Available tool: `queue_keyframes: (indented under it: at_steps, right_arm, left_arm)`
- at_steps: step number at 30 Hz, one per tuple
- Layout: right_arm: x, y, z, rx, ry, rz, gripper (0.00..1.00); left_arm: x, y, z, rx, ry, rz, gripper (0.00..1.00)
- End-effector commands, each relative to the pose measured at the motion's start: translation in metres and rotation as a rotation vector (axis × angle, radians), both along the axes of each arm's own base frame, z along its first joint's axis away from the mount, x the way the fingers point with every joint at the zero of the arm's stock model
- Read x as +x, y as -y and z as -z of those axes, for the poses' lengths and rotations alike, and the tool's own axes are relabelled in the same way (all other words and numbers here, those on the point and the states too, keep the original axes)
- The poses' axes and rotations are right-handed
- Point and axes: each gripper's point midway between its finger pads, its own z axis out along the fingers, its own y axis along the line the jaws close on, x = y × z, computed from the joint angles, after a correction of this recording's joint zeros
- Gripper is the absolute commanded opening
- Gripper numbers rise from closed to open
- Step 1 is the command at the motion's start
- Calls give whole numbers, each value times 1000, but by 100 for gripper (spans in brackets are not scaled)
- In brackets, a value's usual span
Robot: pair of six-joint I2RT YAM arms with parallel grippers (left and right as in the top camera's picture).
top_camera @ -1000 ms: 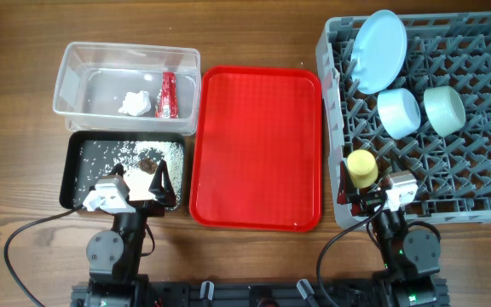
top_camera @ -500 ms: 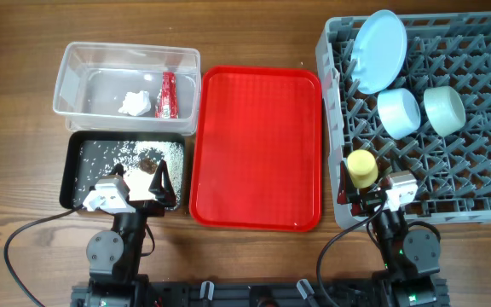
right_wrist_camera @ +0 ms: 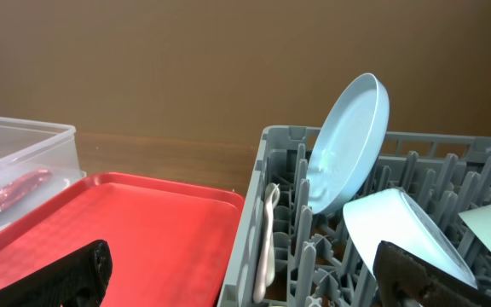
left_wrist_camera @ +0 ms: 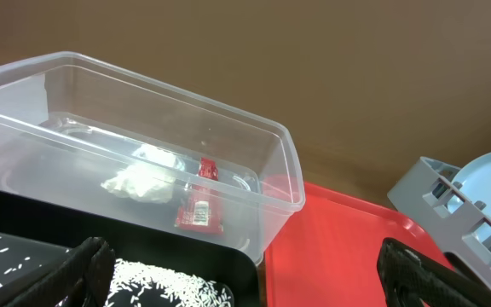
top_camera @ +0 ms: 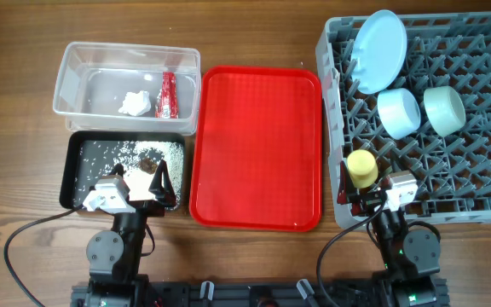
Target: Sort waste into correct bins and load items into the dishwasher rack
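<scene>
The left gripper [top_camera: 135, 183] hangs with fingers spread over the black tray's [top_camera: 69, 175] near rim. The right gripper [top_camera: 373, 189], likewise parted, sits at the rack's [top_camera: 476, 128] near wall beside the yellow cup [top_camera: 362, 166]. The tissue [top_camera: 133, 104] and sachet [top_camera: 168, 94] lie in the clear tub [top_camera: 75, 85], and the rice [top_camera: 143, 153] in the black tray. The red serving tray [top_camera: 254, 145] lies between bins and rack.

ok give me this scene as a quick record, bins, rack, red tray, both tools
clear tub: crumpled tissue and red sachet inside
black tray: rice grains with brown bits
red tray: nothing on it
rack: plate on edge, blue bowl, green bowl, yellow cup, white utensil in side slot
left tool: open, holding nothing
right tool: open, holding nothing
</scene>
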Motion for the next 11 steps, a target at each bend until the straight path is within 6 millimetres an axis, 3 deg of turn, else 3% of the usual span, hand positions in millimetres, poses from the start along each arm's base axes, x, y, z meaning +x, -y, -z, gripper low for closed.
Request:
queue_keyframes:
  at_steps: [1,11]
  right_arm:
    - [0,4,-1,-16,10,21,100]
    - [0,4,-1,-16,10,21,100]
  left_arm:
    - [0,0,1,13,6,4,100]
    - [0,0,1,13,6,4,100]
